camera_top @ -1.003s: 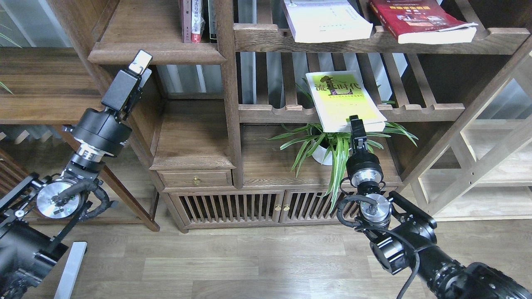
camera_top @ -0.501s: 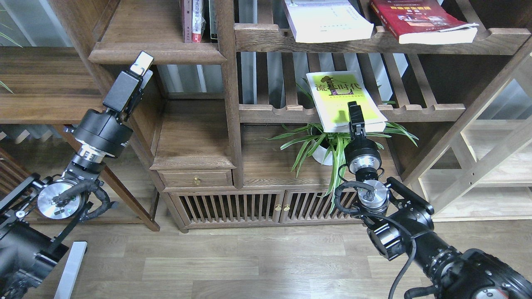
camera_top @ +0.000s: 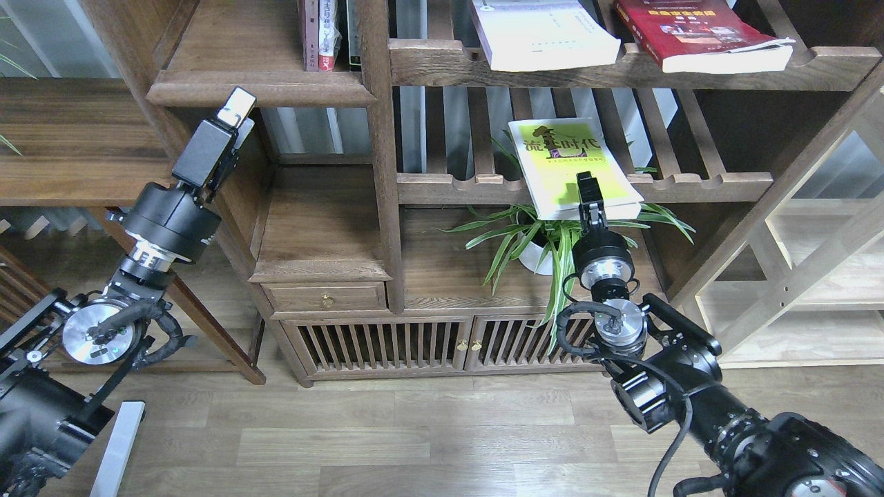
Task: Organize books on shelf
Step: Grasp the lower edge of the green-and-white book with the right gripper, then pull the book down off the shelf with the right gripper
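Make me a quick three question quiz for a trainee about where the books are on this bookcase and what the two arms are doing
1. True or false: the yellow-green book lies on the lower slatted rack, above the potted plant.
2. Which gripper is at that book's near edge? A. left gripper B. right gripper
3. Fill in: the white book and the red book rest on the ____ slatted rack.

Key: 1 true. 2 B; whether it is shut on the book cannot be told. 3 upper.
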Controlling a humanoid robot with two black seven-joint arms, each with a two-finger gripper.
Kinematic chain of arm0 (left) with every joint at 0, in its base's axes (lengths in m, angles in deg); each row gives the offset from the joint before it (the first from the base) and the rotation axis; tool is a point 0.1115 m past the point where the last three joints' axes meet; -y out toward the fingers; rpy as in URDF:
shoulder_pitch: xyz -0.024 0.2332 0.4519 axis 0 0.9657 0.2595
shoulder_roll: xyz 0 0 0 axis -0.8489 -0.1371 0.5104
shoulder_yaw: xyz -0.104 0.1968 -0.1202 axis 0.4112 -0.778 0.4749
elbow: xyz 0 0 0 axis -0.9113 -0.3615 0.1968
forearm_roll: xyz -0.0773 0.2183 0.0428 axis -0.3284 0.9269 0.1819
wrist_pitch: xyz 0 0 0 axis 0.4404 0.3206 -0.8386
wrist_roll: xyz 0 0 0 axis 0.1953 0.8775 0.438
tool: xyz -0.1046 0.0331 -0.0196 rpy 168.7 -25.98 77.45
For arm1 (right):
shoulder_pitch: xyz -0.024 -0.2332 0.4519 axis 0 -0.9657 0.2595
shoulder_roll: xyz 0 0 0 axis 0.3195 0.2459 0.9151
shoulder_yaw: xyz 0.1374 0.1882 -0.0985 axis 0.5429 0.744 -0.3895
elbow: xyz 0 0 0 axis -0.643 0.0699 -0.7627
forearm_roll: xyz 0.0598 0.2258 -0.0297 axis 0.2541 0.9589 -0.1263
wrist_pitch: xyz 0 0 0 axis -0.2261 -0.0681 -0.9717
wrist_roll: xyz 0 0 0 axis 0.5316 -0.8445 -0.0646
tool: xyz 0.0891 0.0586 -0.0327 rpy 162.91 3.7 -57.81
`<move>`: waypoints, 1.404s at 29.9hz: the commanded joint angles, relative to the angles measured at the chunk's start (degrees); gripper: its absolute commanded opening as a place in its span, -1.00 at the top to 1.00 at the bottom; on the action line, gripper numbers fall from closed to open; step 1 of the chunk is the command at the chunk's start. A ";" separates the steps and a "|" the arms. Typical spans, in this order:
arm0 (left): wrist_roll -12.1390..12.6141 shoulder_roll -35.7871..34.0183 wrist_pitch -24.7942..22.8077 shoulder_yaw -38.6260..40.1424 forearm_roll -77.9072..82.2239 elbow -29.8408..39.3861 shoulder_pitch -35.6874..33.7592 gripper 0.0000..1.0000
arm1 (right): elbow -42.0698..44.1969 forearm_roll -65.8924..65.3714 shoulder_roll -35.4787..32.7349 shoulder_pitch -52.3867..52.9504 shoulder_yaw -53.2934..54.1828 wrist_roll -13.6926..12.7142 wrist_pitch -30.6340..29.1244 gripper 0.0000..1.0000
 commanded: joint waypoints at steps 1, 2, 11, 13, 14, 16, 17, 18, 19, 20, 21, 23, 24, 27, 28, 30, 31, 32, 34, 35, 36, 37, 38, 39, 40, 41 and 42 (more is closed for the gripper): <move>0.00 0.00 0.00 0.00 0.00 0.00 -0.09 -0.98 | -0.01 -1.31 0.03 -0.17 -0.05 -0.10 -0.20 -0.21; 0.00 0.00 0.00 0.00 0.00 0.00 -0.09 -0.98 | -0.01 -1.31 0.03 -0.17 -0.05 -0.10 -0.29 -0.18; 0.09 0.00 0.00 -0.44 0.00 0.00 0.00 -0.98 | -0.10 -1.40 -0.14 -0.35 0.48 -0.37 -4.15 0.43; 0.09 0.00 0.00 -0.44 0.00 0.00 0.00 -0.98 | -0.01 -1.40 -0.14 -0.70 0.56 -0.19 -7.39 0.65; 0.00 0.00 0.00 -0.44 0.00 0.00 0.08 -0.98 | -0.01 -1.48 -0.23 -0.96 0.48 -0.19 -9.76 0.77; 0.00 0.00 0.00 -0.52 0.00 -0.09 0.26 -0.98 | 0.08 -1.66 -0.32 -1.66 0.48 -0.19 -13.02 0.93; 0.00 0.00 0.00 -0.61 0.00 0.00 0.35 -0.98 | 0.08 -1.83 -0.40 -2.10 0.48 -0.19 -14.69 0.93; 0.00 0.09 0.00 -0.70 0.00 0.00 0.35 -0.98 | 0.08 -2.01 -0.41 -2.45 0.48 -0.19 -15.75 0.93; 0.08 0.17 0.00 -0.70 0.00 -0.09 0.35 -0.98 | -0.01 -2.19 -0.41 -2.89 0.39 -0.19 -17.06 0.93; 0.09 0.26 0.00 -0.79 0.00 -0.09 0.35 -0.98 | -0.10 -2.19 -0.41 -3.16 0.39 -0.19 -18.30 0.93; 0.09 0.44 0.00 -0.79 0.00 -0.09 0.35 -0.98 | -0.36 -2.19 -0.41 -3.51 0.30 -0.19 -19.79 0.93; 0.09 0.44 0.00 -0.88 0.00 -0.09 0.35 -0.98 | -0.45 -2.19 -0.32 -4.47 0.04 -0.28 -20.47 0.93; 0.09 0.44 0.00 -0.96 0.00 -0.09 0.35 -0.98 | -0.45 -2.19 -0.23 -4.91 -0.14 -0.28 -20.47 0.93; 0.09 0.44 0.00 -1.75 0.09 -0.09 0.70 -0.98 | -0.98 -2.54 -0.23 -6.67 -1.19 -0.46 -20.47 0.93; 0.09 0.44 0.00 -2.28 0.09 -0.26 0.79 -0.98 | -1.85 -2.89 -0.32 -7.37 -1.63 -0.37 -20.47 0.93; 0.09 0.44 0.00 -3.24 0.00 -0.62 0.79 -0.98 | -3.34 -3.33 -0.23 -8.60 -1.89 -0.37 -20.47 0.93; 0.09 0.44 0.00 -3.68 0.00 -0.70 0.79 -0.98 | -4.05 -3.42 -0.32 -9.13 -1.90 -0.37 -20.47 0.93; 0.09 0.44 0.00 -4.04 0.00 -0.71 0.79 -0.98 | -5.45 -3.51 -0.32 -9.83 -1.90 -0.37 -20.47 0.93; 0.09 0.35 0.00 -4.65 0.00 -0.70 0.79 -0.98 | -9.04 -3.51 -0.75 -11.15 -1.81 -0.37 -20.47 0.93; 0.09 0.26 0.00 -5.00 0.00 -0.71 0.79 -0.98 | -10.72 -3.51 -1.11 -11.77 -1.81 -0.37 -20.47 0.93; 0.09 0.09 0.00 -5.36 0.00 -0.71 0.79 -0.98 | -12.21 -3.51 -1.37 -12.30 -1.72 -0.28 -20.47 0.93; 0.09 -0.09 0.00 -5.88 0.00 -0.79 0.88 -0.98 | -13.88 -3.59 -1.63 -12.82 -1.72 -0.28 -20.47 0.93; 0.09 -0.09 0.00 -6.23 0.00 -0.79 1.05 -0.98 | -15.12 -3.86 -1.64 -13.26 -1.72 -0.28 -20.47 0.93; 0.17 -0.18 0.00 -6.85 0.08 -0.88 1.49 -0.98 | -16.78 -4.29 -1.81 -13.88 -1.63 -0.28 -20.47 0.93; 0.17 -0.18 0.00 -7.29 0.09 -0.88 1.93 -0.98 | -18.02 -4.56 -1.81 -14.41 -1.63 -0.28 -20.47 0.93; 0.17 -0.18 0.00 -8.08 0.00 -1.23 2.28 -0.98 | -19.33 -5.08 -1.81 -15.11 -1.54 -0.28 -20.47 0.93; 0.17 -0.18 0.00 -8.61 0.00 -1.67 2.54 -0.98 | -20.30 -5.44 -1.90 -15.64 -1.54 -0.28 -20.47 0.93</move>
